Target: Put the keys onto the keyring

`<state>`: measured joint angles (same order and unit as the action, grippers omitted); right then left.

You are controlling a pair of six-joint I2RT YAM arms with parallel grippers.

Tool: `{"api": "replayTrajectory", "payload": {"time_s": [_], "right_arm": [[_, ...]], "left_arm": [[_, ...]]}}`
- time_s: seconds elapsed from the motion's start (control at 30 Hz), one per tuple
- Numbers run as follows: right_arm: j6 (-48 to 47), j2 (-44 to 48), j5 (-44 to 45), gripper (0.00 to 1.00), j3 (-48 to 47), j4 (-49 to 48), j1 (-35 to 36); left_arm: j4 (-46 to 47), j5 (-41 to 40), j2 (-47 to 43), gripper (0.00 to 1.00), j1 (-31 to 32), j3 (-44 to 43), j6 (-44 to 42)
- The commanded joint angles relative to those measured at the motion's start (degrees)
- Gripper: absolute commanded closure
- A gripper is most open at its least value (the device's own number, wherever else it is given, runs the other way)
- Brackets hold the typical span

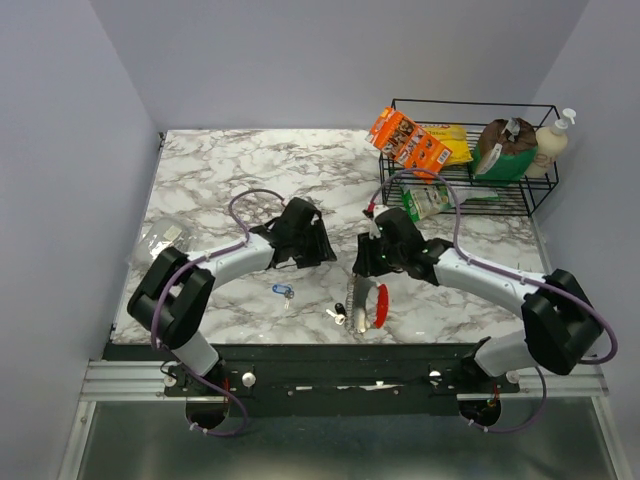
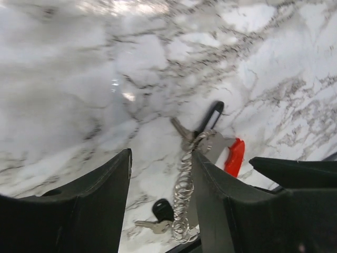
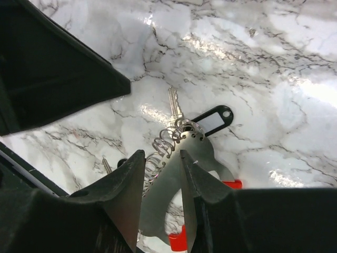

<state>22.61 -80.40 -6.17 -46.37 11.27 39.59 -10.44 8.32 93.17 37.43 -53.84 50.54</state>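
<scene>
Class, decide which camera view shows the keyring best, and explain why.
Left wrist: the keyring shows its coil end to end, plus the red end. Right wrist is sharper, but fingers hide much of it. Top external shows it tiny.

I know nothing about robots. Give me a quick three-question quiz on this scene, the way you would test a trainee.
1. True or false: the left pincer is open and holds nothing.
2. The lone key lying near the left arm has a plastic head that is: A red, B blue, C green.
3. Fill in the blank: the right pincer is part open above the ____.

Key
1. True.
2. B.
3. keyring; its metal body lies on the table below the two fingers.
</scene>
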Motion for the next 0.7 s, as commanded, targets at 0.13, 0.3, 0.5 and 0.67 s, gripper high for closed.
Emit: {"api": "replayTrajectory", "payload": {"time_s": [0.13, 0.3, 0.5, 0.67], "right_arm": [[4.4, -9.5, 11.2, 0.57, -9.0, 10.4, 5.3], [6.4, -12.4, 12.9, 0.57, -11.5, 12.8, 5.8], [6.9, -15.7, 13.9, 0.59, -13.5, 14.0, 5.8], [6.9, -17.3, 13.8, 0.67, -14.1, 13.4, 5.7]], "left_arm": [[-6.2, -6.1, -8.4, 0.42, -4.7, 3.5, -5.6], [-6.3, -5.8, -9.8, 0.41, -5.0, 4.3, -6.5], [-5.5, -5.0, -9.8, 0.41, -5.1, 4.9, -6.8], [-4.9, -4.2, -9.3, 0.42, -5.3, 5.2, -6.8]]}}
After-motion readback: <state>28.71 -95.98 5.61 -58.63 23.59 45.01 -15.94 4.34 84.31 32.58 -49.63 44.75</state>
